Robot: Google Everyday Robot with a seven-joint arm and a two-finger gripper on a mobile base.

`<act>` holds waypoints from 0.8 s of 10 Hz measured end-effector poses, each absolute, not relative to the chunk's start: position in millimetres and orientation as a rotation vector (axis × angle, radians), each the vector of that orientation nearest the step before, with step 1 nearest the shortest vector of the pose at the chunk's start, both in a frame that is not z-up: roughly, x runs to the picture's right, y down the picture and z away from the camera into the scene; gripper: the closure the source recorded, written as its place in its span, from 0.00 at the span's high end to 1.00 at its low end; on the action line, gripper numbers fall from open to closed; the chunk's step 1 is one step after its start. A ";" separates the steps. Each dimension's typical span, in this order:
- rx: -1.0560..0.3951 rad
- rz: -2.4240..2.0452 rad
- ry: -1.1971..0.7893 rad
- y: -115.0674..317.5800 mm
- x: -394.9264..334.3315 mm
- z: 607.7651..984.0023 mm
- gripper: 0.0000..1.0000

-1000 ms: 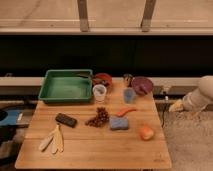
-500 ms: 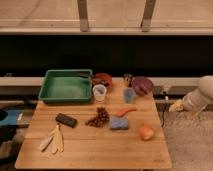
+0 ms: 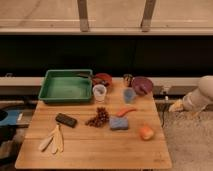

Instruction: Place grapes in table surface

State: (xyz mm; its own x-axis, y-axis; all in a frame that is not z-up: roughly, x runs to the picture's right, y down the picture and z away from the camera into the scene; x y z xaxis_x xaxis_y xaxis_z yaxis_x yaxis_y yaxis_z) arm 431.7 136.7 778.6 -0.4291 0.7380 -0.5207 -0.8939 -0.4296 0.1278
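Landmark: green tray [image 3: 66, 86], standing at the back left of the table surface [image 3: 100, 147].
Grapes [image 3: 98, 118]: lying on the bare planks forward and to the right of the tray, apart from it.
Gripper [image 3: 176, 105]: well to the right of the tray, beyond the table's right edge, low beside it.
Claw state: fingers spread, nothing between them.
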 end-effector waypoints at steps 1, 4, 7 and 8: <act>-0.469 1.984 0.479 136.3 431.5 778.7 0.66; -0.462 1.961 0.475 135.7 427.1 780.2 0.66; -0.477 1.963 0.404 122.9 421.0 773.9 0.66; -0.480 1.956 0.381 114.7 414.8 772.4 0.66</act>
